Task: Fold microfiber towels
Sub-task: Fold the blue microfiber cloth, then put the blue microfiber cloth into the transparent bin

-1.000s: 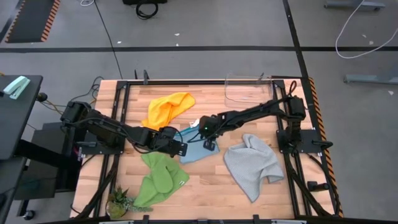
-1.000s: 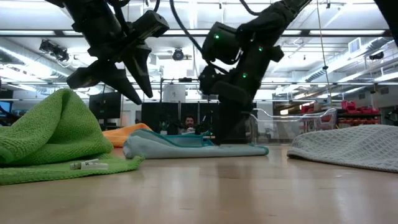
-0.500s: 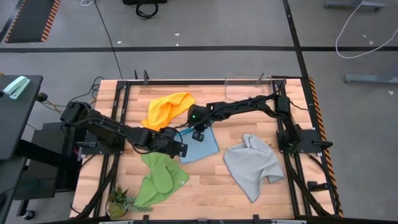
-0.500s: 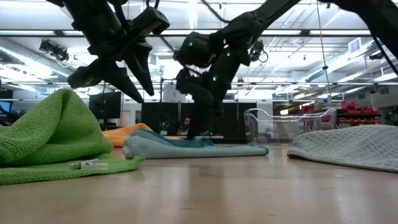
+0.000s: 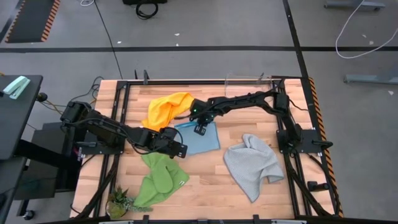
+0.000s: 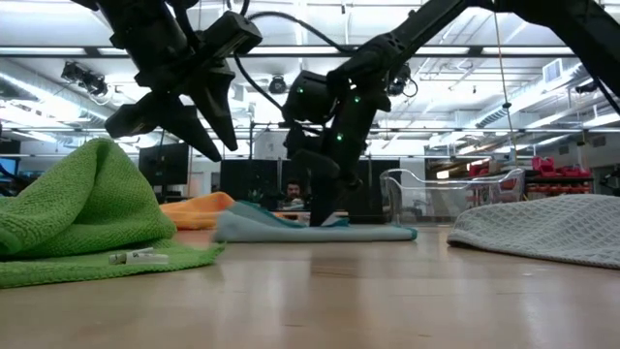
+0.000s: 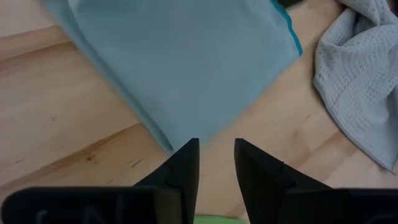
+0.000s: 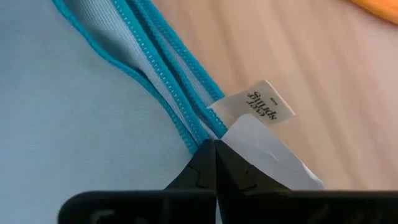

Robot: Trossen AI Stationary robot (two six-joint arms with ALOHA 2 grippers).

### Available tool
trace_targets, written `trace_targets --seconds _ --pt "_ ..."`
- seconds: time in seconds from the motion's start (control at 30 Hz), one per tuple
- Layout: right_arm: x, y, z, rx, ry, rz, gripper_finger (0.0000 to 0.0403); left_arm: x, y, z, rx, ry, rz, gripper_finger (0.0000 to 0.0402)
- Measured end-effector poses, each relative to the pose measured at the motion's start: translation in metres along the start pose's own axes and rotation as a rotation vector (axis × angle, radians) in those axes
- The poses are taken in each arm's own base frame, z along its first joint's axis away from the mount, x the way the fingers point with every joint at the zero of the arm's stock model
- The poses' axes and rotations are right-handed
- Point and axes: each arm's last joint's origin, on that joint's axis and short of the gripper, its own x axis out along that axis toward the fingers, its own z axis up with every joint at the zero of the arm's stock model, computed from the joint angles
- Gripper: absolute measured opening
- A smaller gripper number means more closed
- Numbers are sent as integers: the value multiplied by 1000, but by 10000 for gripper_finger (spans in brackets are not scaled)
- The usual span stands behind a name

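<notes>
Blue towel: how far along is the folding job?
Done: no towel looks finished. In hand: the blue towel lies folded over, right gripper shut on its far edge; left gripper hovers open near its corner. Left: yellow-orange towel, green towel and grey towel lie crumpled.

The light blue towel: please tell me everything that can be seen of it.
The light blue towel lies flat near the table's middle, folded into stacked layers, soft smooth cloth with a teal stitched hem and small white tags at one corner. The right end effector, shut, pinches that corner by the hem. The left end effector hovers at its opposite edge, fingers apart, holding nothing. The yellow-orange towel lies close beside it.
</notes>
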Motion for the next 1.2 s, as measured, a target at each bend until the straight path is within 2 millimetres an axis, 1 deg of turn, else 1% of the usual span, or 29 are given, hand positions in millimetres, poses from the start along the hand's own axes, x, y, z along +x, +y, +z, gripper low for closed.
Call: trace_targets --seconds 0.1,0.2,0.4,0.47,0.53,0.67,0.77,0.87,0.93,1.03,1.1,1.2 --pt "-3 -5 -2 39 29 -19 0 0 0 0 5 -3 2 107" --pt "-8 -3 -6 53 53 -32 0 0 1 1 8 -35 14 107" --pt "-14 0 -6 84 47 -59 0 1 10 8 -9 -113 104 107" --pt "-19 1 -7 94 46 -59 3 2 14 12 -16 -116 141 107" --pt "-30 3 -4 114 12 -50 8 3 18 16 -13 -117 181 107" --pt "-59 5 1 128 -63 -29 17 6 24 26 -36 -128 223 107" --pt "-89 6 3 132 -131 -11 18 8 26 34 -66 -123 233 107" --pt "-120 5 0 134 -173 -1 19 14 30 42 -94 -72 248 107" --pt "-141 6 -6 127 -182 4 22 19 33 47 -86 -38 258 107" --pt "-178 11 -22 95 -182 15 28 23 36 54 -91 -20 271 107" --pt "-204 19 -36 57 -192 31 32 25 38 59 -88 -22 272 106" --pt "-245 32 -57 3 -264 77 34 28 41 70 -77 17 230 99"
